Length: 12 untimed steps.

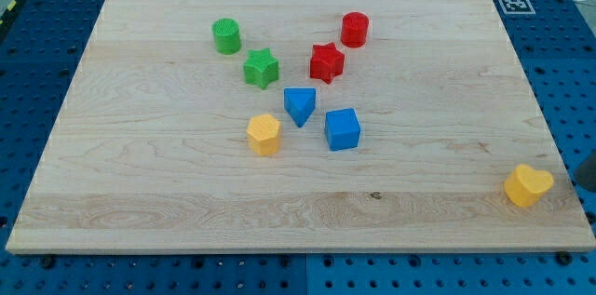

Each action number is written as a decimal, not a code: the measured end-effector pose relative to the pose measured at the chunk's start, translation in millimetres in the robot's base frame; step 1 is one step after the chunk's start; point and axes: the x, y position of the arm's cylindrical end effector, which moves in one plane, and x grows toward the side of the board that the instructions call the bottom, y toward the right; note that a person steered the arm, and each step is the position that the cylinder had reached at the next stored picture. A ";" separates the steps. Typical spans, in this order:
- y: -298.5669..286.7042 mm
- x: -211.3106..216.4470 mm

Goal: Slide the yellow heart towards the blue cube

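The yellow heart (527, 185) lies near the board's bottom right corner. The blue cube (342, 129) sits near the board's middle, far to the heart's left and a little higher. My tip (578, 185) shows as a dark rod at the view's right edge, just right of the yellow heart, with a small gap between them.
A blue triangular block (299, 105) and a yellow hexagonal block (264, 134) lie left of the blue cube. A red star (326, 61), a red cylinder (354, 30), a green star (262, 68) and a green cylinder (226, 35) lie above it. The wooden board's right edge (559, 146) runs close by the heart.
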 end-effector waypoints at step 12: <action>-144.9 17.7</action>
